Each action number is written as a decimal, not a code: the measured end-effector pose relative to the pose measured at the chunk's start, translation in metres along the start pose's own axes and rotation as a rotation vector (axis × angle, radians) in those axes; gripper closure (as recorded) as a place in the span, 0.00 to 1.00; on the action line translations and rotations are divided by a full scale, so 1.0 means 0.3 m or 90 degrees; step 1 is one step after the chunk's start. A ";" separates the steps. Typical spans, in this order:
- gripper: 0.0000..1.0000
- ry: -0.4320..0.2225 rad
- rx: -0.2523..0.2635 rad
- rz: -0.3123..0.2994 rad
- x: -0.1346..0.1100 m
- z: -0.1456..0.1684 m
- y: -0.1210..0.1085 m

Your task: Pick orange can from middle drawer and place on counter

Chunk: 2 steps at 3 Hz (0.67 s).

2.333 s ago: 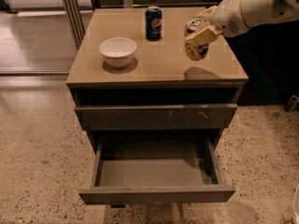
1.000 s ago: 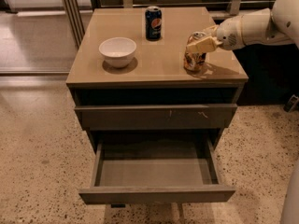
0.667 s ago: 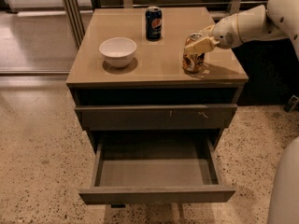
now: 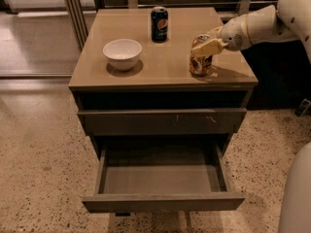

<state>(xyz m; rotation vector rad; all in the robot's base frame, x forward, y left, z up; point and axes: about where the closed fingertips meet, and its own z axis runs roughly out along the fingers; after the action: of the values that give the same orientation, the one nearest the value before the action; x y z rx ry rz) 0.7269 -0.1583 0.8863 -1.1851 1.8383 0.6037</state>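
On the speckled beige stone floor (image 4: pixel 43 149) stands the grey-brown drawer cabinet (image 4: pixel 87 130), seen from the front and above. White robot arm (image 4: pixel 265 25) reaches in from the right edge of view, over the cabinet's right side.

Entry, cabinet top: glossy tan rectangular worktop (image 4: pixel 165 69) carries three things.

Entry, drawers: wide shallow grey-brown middle drawer (image 4: pixel 163 202) is pulled out towards me, its plain front nearest the camera. Above it, the closed drawer front with pale scratch marks (image 4: pixel 160 122) sits flush under a dark open slot.

Entry, objects on the worktop:
- round white bowl (image 4: pixel 122 52), left of centre, upright.
- dark blue Pepsi can (image 4: pixel 159 23), upright near the back edge, well apart from the bowl.
- small orange can with pale markings (image 4: pixel 200 64), standing on the worktop near its front right corner, out of the drawer.

Entry, gripper: the pale yellow gripper (image 4: pixel 208 45) is at the top of the orange can, opening at its upper part; I read the can's base as touching the worktop.
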 end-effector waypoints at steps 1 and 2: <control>0.34 0.000 0.000 0.000 0.000 0.000 0.000; 0.11 0.000 0.000 0.000 0.000 0.000 0.000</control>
<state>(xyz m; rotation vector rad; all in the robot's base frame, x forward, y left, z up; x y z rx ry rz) 0.7269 -0.1583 0.8863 -1.1852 1.8383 0.6038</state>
